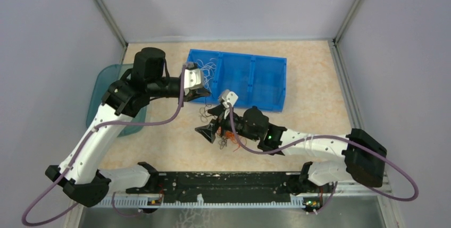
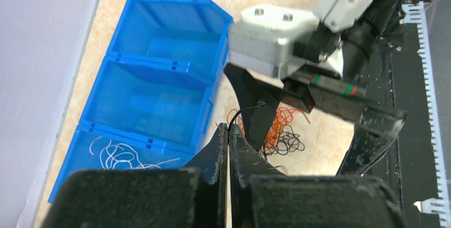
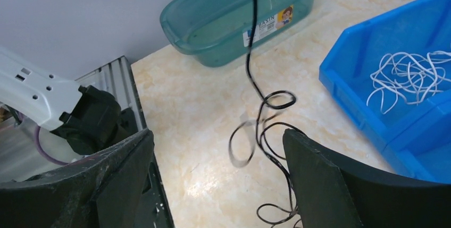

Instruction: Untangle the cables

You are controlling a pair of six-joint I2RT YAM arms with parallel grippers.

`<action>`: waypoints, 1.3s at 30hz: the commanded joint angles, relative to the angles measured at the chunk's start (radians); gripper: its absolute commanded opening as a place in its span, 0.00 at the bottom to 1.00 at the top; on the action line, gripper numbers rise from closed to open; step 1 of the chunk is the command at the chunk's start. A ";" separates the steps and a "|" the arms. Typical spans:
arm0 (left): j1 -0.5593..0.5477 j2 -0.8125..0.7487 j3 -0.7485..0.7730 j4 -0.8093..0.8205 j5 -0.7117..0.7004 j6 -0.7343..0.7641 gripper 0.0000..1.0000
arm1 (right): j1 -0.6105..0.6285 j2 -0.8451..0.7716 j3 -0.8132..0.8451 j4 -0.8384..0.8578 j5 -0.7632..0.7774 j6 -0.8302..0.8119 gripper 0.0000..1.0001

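A beige marbled table (image 1: 319, 90) is bearing a blue plastic three-compartment bin (image 1: 266, 82) at its far middle and a teal see-through plastic basin (image 3: 213, 15) at its far left. The left arm is reaching from the near left toward the bin's near left corner. The left gripper (image 2: 228, 132) is clenching its jaws tight on one thin black curly wire strand (image 3: 254, 52). The right arm is reaching in from the near right, and the right gripper (image 3: 218, 143) is hovering with its jaws spread wide, grasping nothing. The cables are lying in two places. A loose tangle of red-orange and black wire strands (image 2: 284, 127) is sitting on the table just on the near side of the bin, under the right gripper. A small bunch of white wire strands (image 3: 407, 74) is resting in the bin's left compartment. The pinched black strand is hanging roughly upright, running from the left gripper down into the tangle and passing between the right gripper's open fingers (image 3: 319, 180). The right gripper is therefore the nearer one to the strand's lower loops, which are lying just below and ahead of it. Judging from this, closing on them would call for only a small shift. A white label (image 3: 266, 23) on the basin's side is reading "BASIN" beside a small cartoon picture; its finer print is too small to read.
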 commanded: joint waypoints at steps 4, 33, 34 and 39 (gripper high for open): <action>-0.003 0.011 0.085 0.010 0.086 -0.075 0.01 | 0.010 0.132 0.102 0.157 -0.017 -0.041 0.91; -0.003 -0.045 0.369 0.135 -0.072 -0.003 0.01 | 0.009 0.081 -0.230 0.322 0.185 0.147 0.78; -0.003 -0.045 0.374 0.161 -0.082 0.000 0.01 | 0.009 0.077 -0.233 0.321 0.192 0.152 0.77; -0.004 -0.071 0.359 0.365 -0.120 0.007 0.01 | 0.010 0.070 -0.227 0.302 0.186 0.160 0.76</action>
